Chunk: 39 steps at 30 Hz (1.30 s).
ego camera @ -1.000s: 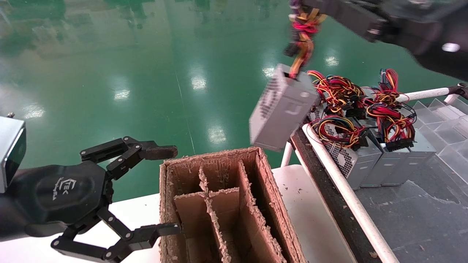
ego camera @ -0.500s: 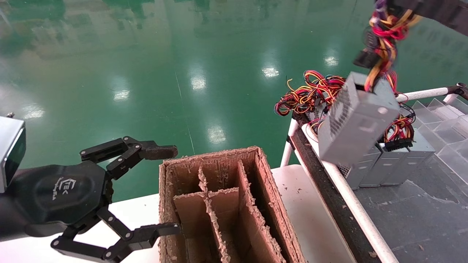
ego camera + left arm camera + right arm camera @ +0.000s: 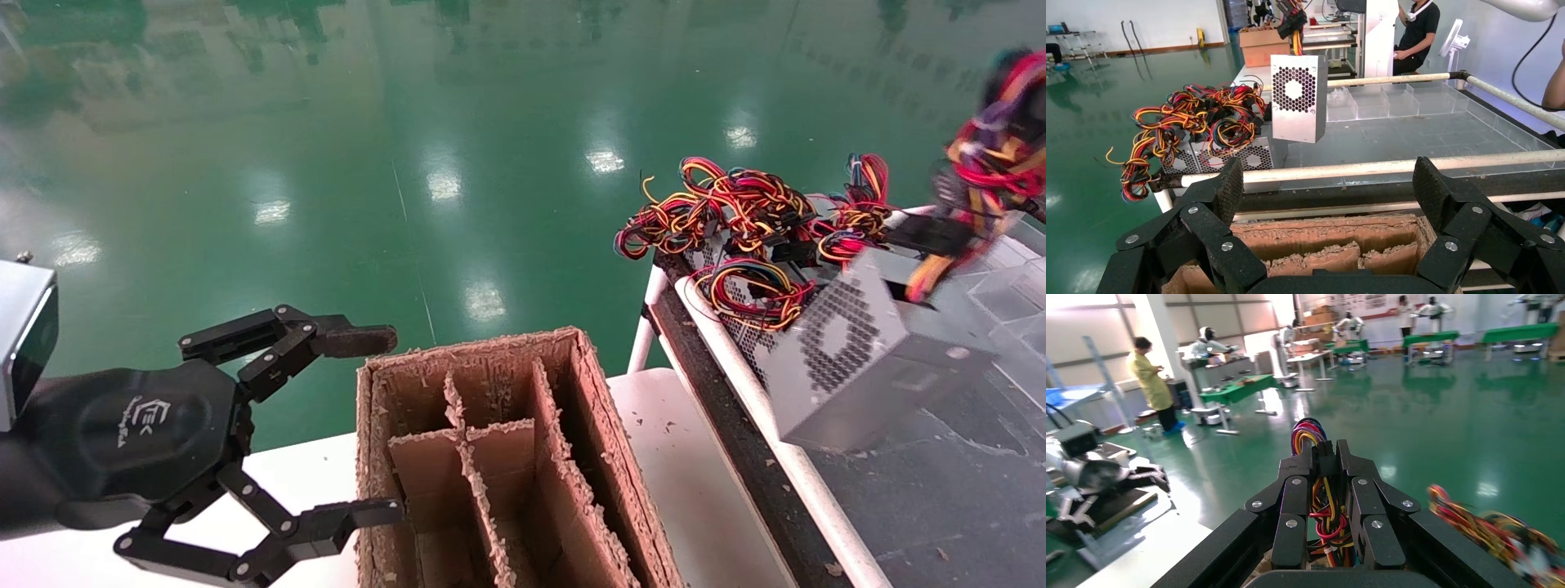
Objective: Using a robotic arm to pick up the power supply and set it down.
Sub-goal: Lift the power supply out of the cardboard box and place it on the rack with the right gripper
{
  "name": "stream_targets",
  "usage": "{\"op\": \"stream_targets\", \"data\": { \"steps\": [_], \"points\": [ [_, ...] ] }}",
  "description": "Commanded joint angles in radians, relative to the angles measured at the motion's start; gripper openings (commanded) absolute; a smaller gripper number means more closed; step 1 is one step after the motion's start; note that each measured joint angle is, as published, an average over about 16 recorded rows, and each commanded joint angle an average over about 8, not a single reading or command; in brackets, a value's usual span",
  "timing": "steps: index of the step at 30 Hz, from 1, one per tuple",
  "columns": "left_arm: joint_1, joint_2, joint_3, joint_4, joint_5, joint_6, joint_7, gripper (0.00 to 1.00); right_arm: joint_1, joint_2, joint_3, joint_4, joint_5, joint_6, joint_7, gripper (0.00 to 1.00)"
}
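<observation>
— Where is your right gripper (image 3: pixel 1327 454), and what is in it?

— Your right gripper sits high at the far right, its fingers (image 3: pixel 1294 496) pinched tight on a wire bundle (image 3: pixel 993 163) of red, yellow and black leads (the wrist view shows the bundle squeezed between the two linkage fingers). You can see the power supply (image 3: pixel 866 363) hanging straight below the gripper by those wires, tilted, its perforated vent face turned toward the robot.

— What lies under the gripper?

— Beneath your gripper and its load is the dark bench surface (image 3: pixel 940 498), edged by a white rail (image 3: pixel 760 416). Whether the box's lower corner touches that surface, you cannot tell. Just beside the hanging unit, on the side toward the left arm, more power supplies (image 3: pixel 1229 159) stand in a row with their cables (image 3: pixel 727 212) heaped on top. On the other side of your gripper are clear plastic dividers (image 3: pixel 1009 314).

— And the other arm?

— Your left gripper (image 3: pixel 372 425) is well apart from the right one, parked with its fingers spread wide and holding nothing. It rests just beside a brown cardboard box with dividers (image 3: pixel 498 465), which stands on a white table (image 3: pixel 703 490).
</observation>
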Motion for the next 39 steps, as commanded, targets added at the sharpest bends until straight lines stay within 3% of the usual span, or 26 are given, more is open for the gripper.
{"op": "stream_targets", "data": {
  "steps": [1,17,39],
  "points": [
    [0.0,0.0,0.0,0.0,0.0,0.0,0.0,1.0,-0.04,0.012,0.02,-0.035,0.023,-0.028,-0.014,0.0],
    [0.0,0.0,0.0,0.0,0.0,0.0,0.0,1.0,-0.248,0.008,0.077,-0.177,0.03,-0.061,-0.105,0.0],
    [0.0,0.0,0.0,0.0,0.0,0.0,0.0,1.0,-0.368,0.013,0.15,-0.215,0.06,-0.05,-0.159,0.0]
  ]
}}
